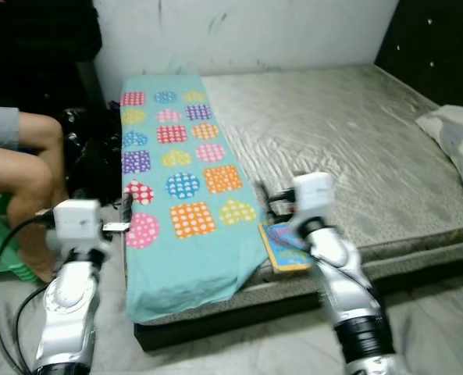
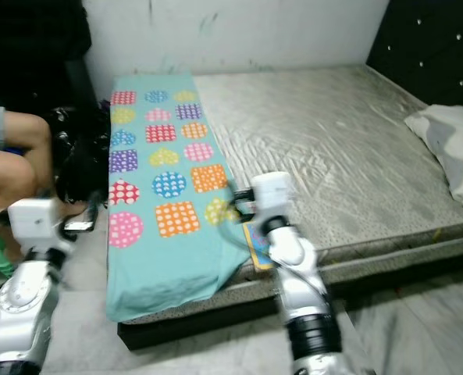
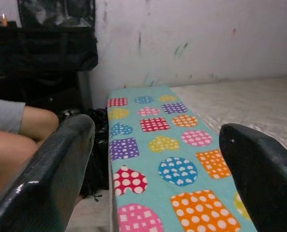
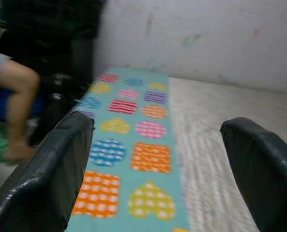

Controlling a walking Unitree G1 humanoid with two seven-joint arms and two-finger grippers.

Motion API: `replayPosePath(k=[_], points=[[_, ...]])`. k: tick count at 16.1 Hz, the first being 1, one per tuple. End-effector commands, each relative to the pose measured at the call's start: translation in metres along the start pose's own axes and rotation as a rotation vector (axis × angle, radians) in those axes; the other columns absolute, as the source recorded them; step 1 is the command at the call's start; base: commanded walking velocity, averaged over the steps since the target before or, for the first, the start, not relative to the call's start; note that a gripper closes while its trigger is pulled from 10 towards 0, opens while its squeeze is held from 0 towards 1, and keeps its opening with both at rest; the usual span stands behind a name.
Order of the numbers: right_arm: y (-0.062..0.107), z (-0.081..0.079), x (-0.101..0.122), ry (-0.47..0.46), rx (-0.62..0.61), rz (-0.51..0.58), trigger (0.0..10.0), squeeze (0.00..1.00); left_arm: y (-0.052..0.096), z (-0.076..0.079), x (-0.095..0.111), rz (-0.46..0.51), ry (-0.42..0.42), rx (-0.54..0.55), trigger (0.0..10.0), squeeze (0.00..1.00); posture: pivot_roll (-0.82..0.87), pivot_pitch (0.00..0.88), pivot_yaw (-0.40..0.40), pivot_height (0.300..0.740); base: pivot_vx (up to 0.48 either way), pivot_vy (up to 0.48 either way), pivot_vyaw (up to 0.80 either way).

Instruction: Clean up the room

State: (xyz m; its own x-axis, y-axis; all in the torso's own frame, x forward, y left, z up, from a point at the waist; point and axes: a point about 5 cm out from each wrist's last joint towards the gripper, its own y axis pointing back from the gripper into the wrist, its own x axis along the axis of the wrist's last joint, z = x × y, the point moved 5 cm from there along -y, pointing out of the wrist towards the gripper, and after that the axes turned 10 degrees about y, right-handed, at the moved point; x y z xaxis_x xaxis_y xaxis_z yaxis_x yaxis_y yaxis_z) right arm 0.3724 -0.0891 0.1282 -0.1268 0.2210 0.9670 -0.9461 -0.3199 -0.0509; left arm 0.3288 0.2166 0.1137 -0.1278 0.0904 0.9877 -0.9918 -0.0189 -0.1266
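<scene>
While my two tools hang spread and empty at the foot of the bed, the trouble I expect lies close in. My right tool [image 1: 272,205] sits just over the near edge of the mattress, beside a small blue and yellow book [image 1: 284,248] that lies flat at that edge, partly under my right arm; if I reach past it carelessly the arm could brush the book off onto the floor. My left tool [image 1: 123,221] hovers at the near left side of the folded teal blanket [image 1: 180,199], with its fingers [image 3: 51,169] wide apart, and a person's bare knee [image 1: 40,144] is near that side, so a wide swing outward could come too close to the leg. The blanket itself is soft and overhangs the near edge of the bed [image 1: 356,148], so pinching one layer only would, I judge, drag it open or pull it off the mattress instead of lifting it whole. It lies as a long strip along the left side of the bed, its long axis running from the near edge away toward the wall [image 1: 254,31], the rows of spotted hearts and squares following that line. Farther off, at the right, a pale pillow [image 1: 454,141] rests against the dark headboard [image 1: 438,51].
</scene>
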Motion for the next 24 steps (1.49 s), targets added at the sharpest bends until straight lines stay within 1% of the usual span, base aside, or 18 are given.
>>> replayPosePath(k=[1, 2, 3, 4, 5, 7, 9, 10, 11, 14, 18, 21, 23, 24], points=[[0.006, 0.002, -0.003, -0.011, 0.0, -0.014, 10.0, 0.0, 0.001, 0.015, -0.003, -0.013, 0.017, -0.064, 10.0, 0.0, -0.11, 0.0, -0.048, 0.74, 0.0, 0.0, 0.58], [0.008, -0.003, 0.0, -0.001, 0.012, 0.0, 10.0, 0.0, 0.006, 0.017, -0.004, -0.018, 0.017, -0.075, 10.0, 0.0, -0.1, 0.0, -0.045, 0.74, 0.0, 0.0, 0.54], [0.008, -0.006, 0.0, 0.001, 0.019, -0.003, 10.0, 0.0, 0.006, 0.018, -0.002, -0.015, 0.025, -0.073, 10.0, 0.0, -0.1, 0.0, -0.043, 0.74, 0.0, 0.0, 0.55], [0.005, -0.013, 0.001, -0.007, 0.036, -0.008, 10.0, 0.0, 0.005, 0.024, 0.003, -0.016, 0.051, -0.093, 10.0, 0.0, -0.1, 0.0, -0.04, 0.74, 0.0, 0.0, 0.66], [0.007, -0.018, 0.006, -0.028, 0.048, 0.005, 10.0, 0.0, 0.009, 0.029, 0.006, -0.016, 0.054, -0.12, 10.0, 0.0, -0.09, 0.0, -0.035, 0.74, 0.0, 0.0, 0.51], [0.007, -0.022, 0.005, -0.042, 0.047, -0.001, 10.0, 0.0, 0.011, 0.036, 0.005, -0.031, 0.07, -0.155, 10.0, 0.0, -0.09, 0.0, -0.03, 0.74, 0.0, 0.0, 0.0], [0.011, -0.024, 0.004, -0.043, 0.044, -0.003, 10.0, 0.0, 0.013, 0.037, 0.008, -0.034, 0.089, -0.156, 10.0, 0.0, -0.1, 0.0, -0.021, 0.74, 0.0, 0.0, 0.0], [0.013, -0.024, 0.005, -0.035, 0.04, -0.004, 10.0, 0.0, 0.013, 0.037, 0.008, -0.041, 0.107, -0.149, 10.0, 0.0, -0.1, 0.0, -0.012, 0.74, 0.244, 0.0, 0.0], [0.014, -0.021, 0.003, -0.032, 0.031, -0.01, 10.0, 0.0, 0.013, 0.041, 0.007, -0.051, 0.113, -0.166, 10.0, 0.0, -0.11, 0.0, -0.005, 0.74, 0.255, 0.0, 0.0], [0.016, -0.015, -0.002, -0.037, -0.002, -0.029, 10.0, 0.0, 0.014, 0.051, 0.007, -0.066, 0.112, -0.212, 10.0, 0.0, -0.1, 0.0, 0.004, 0.74, 0.263, 0.0, 0.0], [0.013, -0.019, 0.001, -0.035, 0.01, -0.023, 10.0, 0.0, 0.011, 0.048, 0.01, -0.069, 0.107, -0.209, 10.0, 0.0, -0.09, 0.0, -0.004, 0.74, 0.289, 0.0, 0.0], [0.009, -0.018, 0.006, -0.029, 0.011, -0.01, 10.0, 0.0, 0.009, 0.047, 0.012, -0.069, 0.104, -0.208, 10.0, 0.0, -0.09, 0.0, -0.005, 0.74, 0.321, 0.0, 0.0], [0.008, -0.017, 0.005, -0.015, 0.004, -0.02, 10.0, 0.0, 0.007, 0.048, 0.015, -0.07, 0.142, -0.194, 10.0, 0.0, -0.09, 0.0, -0.011, 0.74, 0.326, 0.0, 0.0], [0.007, -0.018, 0.007, -0.015, 0.011, -0.014, 10.0, 0.0, 0.005, 0.05, 0.018, -0.061, 0.142, -0.205, 10.0, 0.0, -0.09, 0.0, -0.016, 0.74, 0.326, 0.0, 0.0]])
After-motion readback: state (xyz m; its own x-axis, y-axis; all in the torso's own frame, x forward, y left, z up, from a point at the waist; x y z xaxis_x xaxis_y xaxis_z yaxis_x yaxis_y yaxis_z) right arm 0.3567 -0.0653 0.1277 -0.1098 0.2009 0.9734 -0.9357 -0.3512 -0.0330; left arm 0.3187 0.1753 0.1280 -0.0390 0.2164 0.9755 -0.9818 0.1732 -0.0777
